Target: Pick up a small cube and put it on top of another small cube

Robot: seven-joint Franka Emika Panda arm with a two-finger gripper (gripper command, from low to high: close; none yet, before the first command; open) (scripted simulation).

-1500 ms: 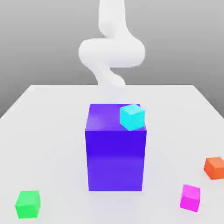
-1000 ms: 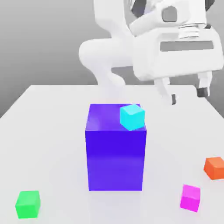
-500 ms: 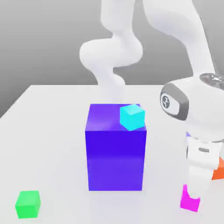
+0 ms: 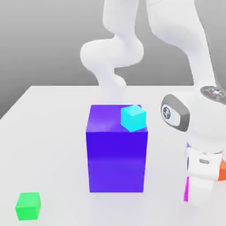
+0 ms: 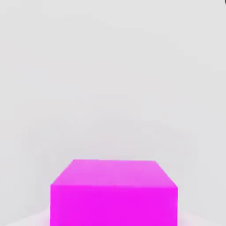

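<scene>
1. My claw is down low at the table, on the exterior view's right. It sits right over the pink cube. I cannot tell if it is gripping or let go, because the white hand hides the tips.
2. In the exterior view just a thin pink strip shows beside the hand. In the hand view the pink cube is big and very close. I think I am down here to grab it.
3. An orange cube peeks out just behind my hand, so I must not bump it.
4. A big blue block stands in the middle of the white table. A light blue cube rests on its top, near the corner closest to my arm.
5. A green cube sits alone, well apart, on the exterior view's left. It could be the one to stack on.
</scene>
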